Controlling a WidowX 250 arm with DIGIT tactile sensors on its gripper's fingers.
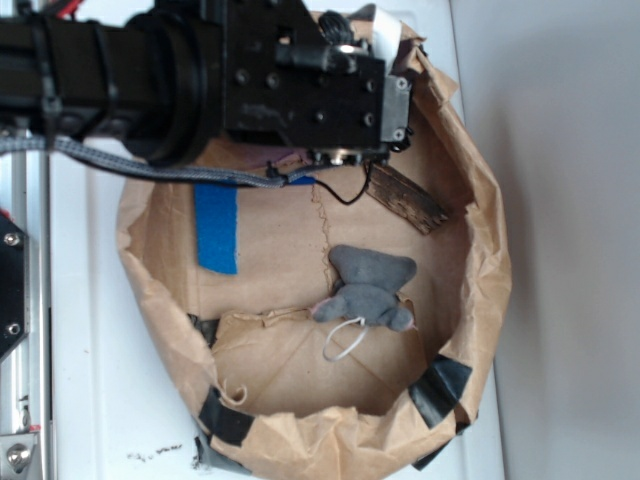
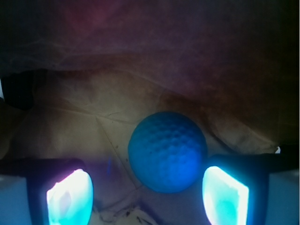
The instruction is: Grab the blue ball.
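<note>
In the wrist view the blue ball [image 2: 168, 151], round and dimpled, lies on brown paper just beyond my gripper [image 2: 147, 197]. The gripper is open: its two glowing pads [image 2: 70, 199] stand wide apart, and the ball sits between them, closer to the right one, with a gap on each side. In the exterior view the black arm and gripper body [image 1: 330, 90] hang over the far left part of the paper bag [image 1: 480, 270]. The ball is hidden under the arm there, and the fingertips do not show.
A grey plush toy [image 1: 372, 288] with a white loop lies in the middle of the bag. A flat blue felt strip [image 1: 217, 228] lies to its left. A dark brown piece [image 1: 405, 198] lies by the gripper. Black tape [image 1: 440, 388] patches the bag's crumpled rim.
</note>
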